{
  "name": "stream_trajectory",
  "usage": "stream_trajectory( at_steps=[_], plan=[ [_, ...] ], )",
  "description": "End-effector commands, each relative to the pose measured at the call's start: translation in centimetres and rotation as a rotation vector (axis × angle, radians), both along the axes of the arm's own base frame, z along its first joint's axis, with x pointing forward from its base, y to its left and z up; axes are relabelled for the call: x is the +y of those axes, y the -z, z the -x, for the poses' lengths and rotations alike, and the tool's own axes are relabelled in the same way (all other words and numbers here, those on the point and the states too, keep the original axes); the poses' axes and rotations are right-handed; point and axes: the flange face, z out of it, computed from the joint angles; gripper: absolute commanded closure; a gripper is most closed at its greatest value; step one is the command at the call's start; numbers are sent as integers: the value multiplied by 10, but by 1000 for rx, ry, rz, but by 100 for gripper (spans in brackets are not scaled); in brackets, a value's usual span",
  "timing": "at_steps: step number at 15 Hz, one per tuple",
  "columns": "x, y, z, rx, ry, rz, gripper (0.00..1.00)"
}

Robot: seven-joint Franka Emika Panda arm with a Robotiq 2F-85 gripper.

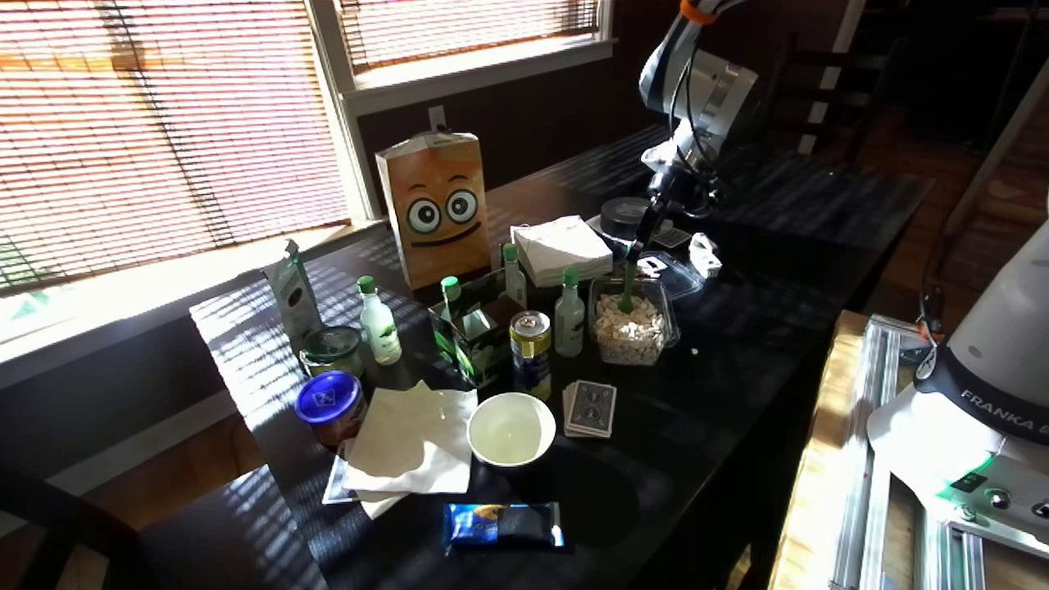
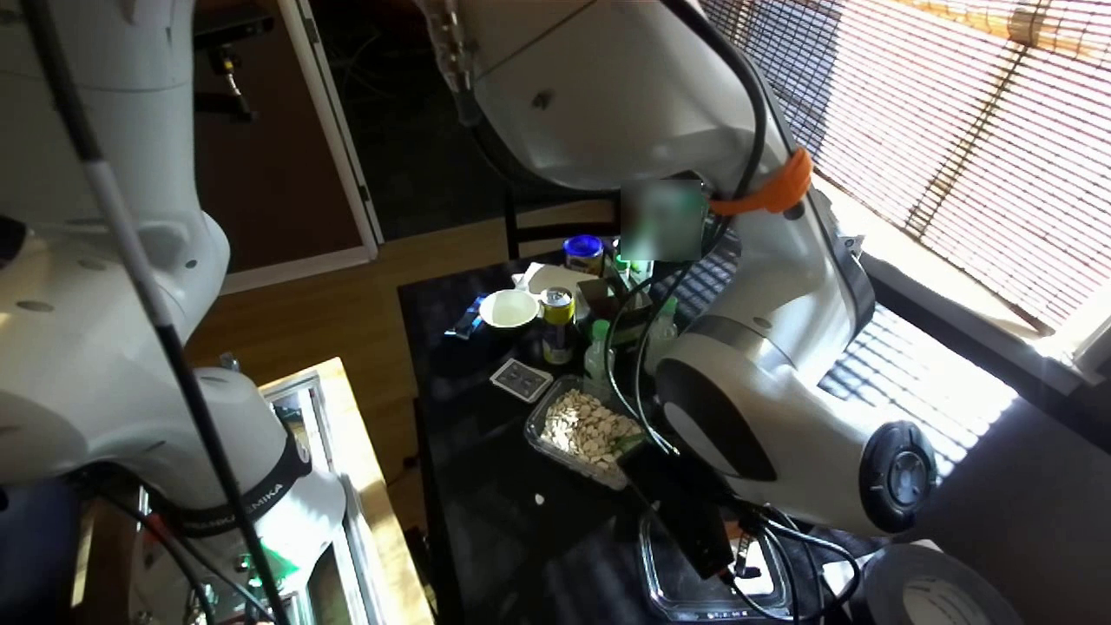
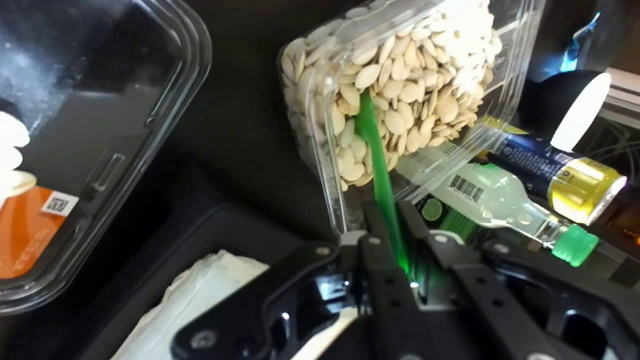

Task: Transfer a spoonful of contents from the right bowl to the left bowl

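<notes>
The robot's black two-fingered hand (image 3: 391, 215) is clamped on the handle of a slim green plastic spoon (image 3: 381, 175). The spoon's lower end is sunk among pale, flat, oval seeds (image 3: 400, 110), so from here I can't see its scoop. Those seeds are heaped in a clear rectangular plastic tub (image 1: 627, 352) standing on the dark tabletop (image 1: 656, 418), with a lone seed (image 1: 694, 351) lying near it. Just beside the tub stands a clear bottle with a green cap (image 1: 569, 318), and close by that an upright dark blue and yellow can (image 1: 532, 354). A small pile of blue-backed playing cards (image 1: 591, 408) lies a little way on, and near both can and cards sits the round white bowl (image 1: 512, 430), well apart from the spoon. Back on the hand's side of the tub I can make out a clear plastic lid (image 3: 200, 50), near a thick black roll (image 1: 623, 216) and a stack of folded white paper (image 1: 564, 250). Farther off, a glossy blue packet (image 1: 504, 524) lies past the bowl, a squat jar with a bright blue lid (image 1: 329, 400) stands near some loose white sheets (image 1: 414, 442), and a tall orange carton with a big-eyed, smiling face (image 1: 438, 220) stands over toward the sunlit blinds (image 1: 164, 123).
</notes>
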Motion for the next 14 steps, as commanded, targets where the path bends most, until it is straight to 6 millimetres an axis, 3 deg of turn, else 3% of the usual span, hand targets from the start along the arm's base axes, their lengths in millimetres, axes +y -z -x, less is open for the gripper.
stream_trajectory(
  at_steps=[1, 8, 14],
  plan=[
    [-8, 28, -11, 126, 43, -90, 97],
    [-31, 60, -10, 350, 101, -367, 97],
    [-44, 63, -12, 395, 104, -556, 97]
  ],
)
